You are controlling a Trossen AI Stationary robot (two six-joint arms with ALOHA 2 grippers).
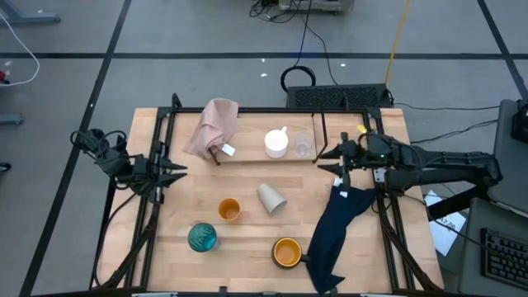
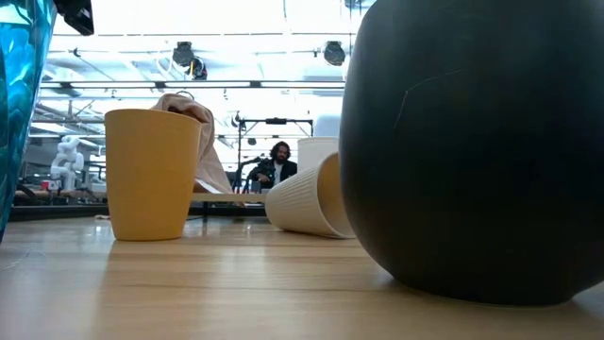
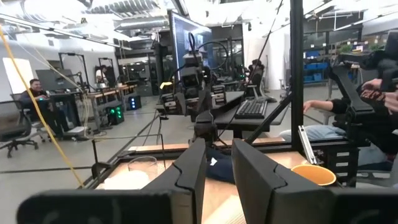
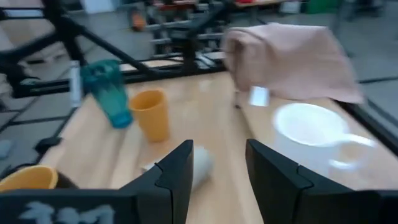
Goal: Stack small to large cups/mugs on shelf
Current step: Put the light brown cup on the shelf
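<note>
The shelf (image 1: 247, 158), a low black rod rack, stands at the table's far side. On it are a white handled mug (image 1: 276, 143) and a tiny clear cup (image 1: 303, 148). A pink cloth (image 1: 216, 125) drapes over its left end. A beige cup (image 1: 271, 198) lies on its side mid-table. Nearer stand a small orange cup (image 1: 228, 209), a teal glass (image 1: 202, 237) and a wider orange-yellow mug (image 1: 287, 252). My left gripper (image 1: 181, 172) hovers open at the left edge. My right gripper (image 1: 324, 158) hovers open by the shelf's right end.
A navy cloth (image 1: 337, 227) lies from under my right arm down to the table's near edge, right of the orange-yellow mug. Black frame rails (image 1: 157, 206) run along both table sides. People sit at desks in the room beyond.
</note>
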